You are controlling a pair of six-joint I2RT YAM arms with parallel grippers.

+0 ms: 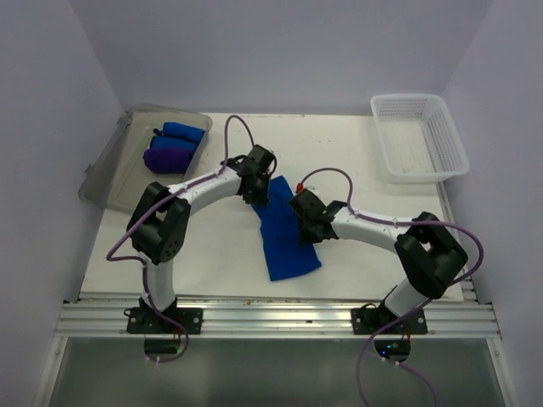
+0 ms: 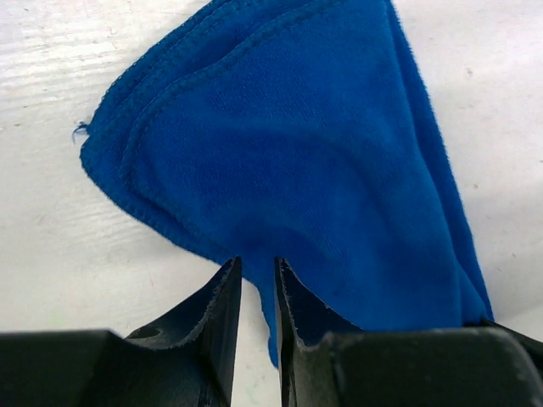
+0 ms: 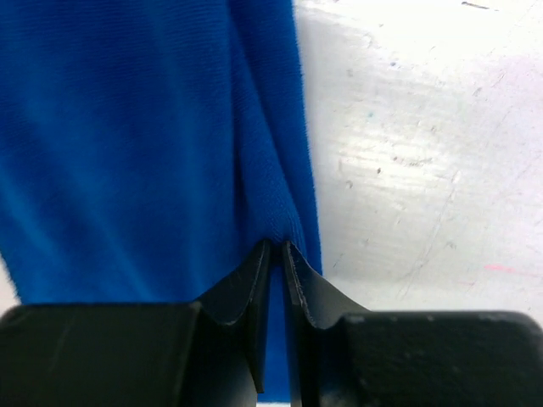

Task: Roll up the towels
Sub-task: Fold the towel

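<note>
Both arms meet over the blue towel (image 1: 288,242), a folded strip lying mid-table. The right gripper (image 3: 276,246) is pinched to a sliver on a raised fold at the strip's right edge, while the left gripper (image 2: 258,264), still part open, is poised over the far end, likely to keep the cloth taut for rolling. Bare table (image 1: 212,246) lies either side and nearer the arms; the bin (image 1: 119,174) of rolled towels (image 1: 174,146) and the basket (image 1: 420,140) stand well clear.
</note>
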